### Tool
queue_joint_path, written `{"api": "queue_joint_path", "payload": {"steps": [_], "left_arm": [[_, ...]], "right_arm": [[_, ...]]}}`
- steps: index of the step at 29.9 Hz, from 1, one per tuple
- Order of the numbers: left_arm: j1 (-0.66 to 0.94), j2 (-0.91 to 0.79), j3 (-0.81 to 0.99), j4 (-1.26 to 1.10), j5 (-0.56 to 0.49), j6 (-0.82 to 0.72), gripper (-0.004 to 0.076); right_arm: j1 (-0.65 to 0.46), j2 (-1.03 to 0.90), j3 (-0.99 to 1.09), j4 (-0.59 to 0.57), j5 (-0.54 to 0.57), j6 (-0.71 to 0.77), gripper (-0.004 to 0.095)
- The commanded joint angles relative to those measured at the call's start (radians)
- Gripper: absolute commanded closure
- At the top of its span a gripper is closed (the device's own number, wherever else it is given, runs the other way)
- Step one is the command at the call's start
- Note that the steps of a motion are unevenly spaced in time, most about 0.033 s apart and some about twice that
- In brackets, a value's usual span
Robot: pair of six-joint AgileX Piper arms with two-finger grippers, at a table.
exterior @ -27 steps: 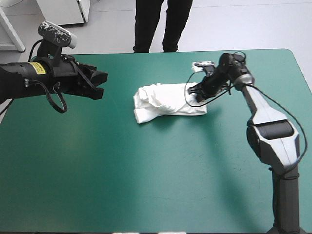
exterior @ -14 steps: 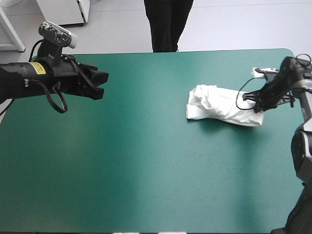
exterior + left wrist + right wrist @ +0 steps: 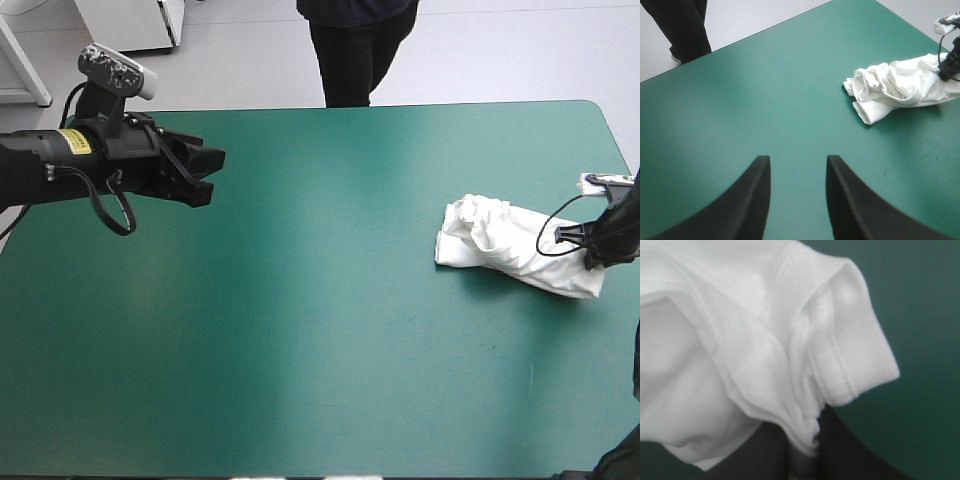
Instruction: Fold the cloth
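Observation:
The white T-shirt lies as a rolled, folded bundle on the teal-green table near its right edge. My right gripper is at the bundle's right end, shut on the T-shirt. Up close, layers of hemmed cloth are pinched between its black fingers. My left gripper hovers above the table's left side, far from the shirt. In the left wrist view its fingers stand apart with nothing between them, and the T-shirt lies well ahead and to one side.
A person's dark legs stand beyond the table's far edge. The table's right edge runs close to the bundle. Bare teal-green cover spans the middle and front.
My right gripper has dragged the folded T-shirt from the table's middle to near its right edge. The left arm has stayed where it was.

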Motion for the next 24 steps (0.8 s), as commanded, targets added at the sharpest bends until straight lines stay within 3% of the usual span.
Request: {"api": "queue_joint_path", "payload": {"steps": [1, 13, 24], "left_arm": [[-0.001, -0.044, -0.021, -0.039, 0.027, 0.002, 0.0451], [-0.001, -0.055, -0.021, -0.035, 0.027, 0.002, 0.0451], [-0.001, -0.093, -0.021, 0.083, 0.027, 0.0, 0.0451]], "right_arm": [[-0.021, -0.054, -0.01, -0.024, -0.049, -0.011, 0.0909], [-0.03, -0.054, -0.002, -0.01, -0.055, 0.005, 0.089], [-0.068, -0.108, -0.006, 0.049, -0.059, -0.004, 0.0549]]}}
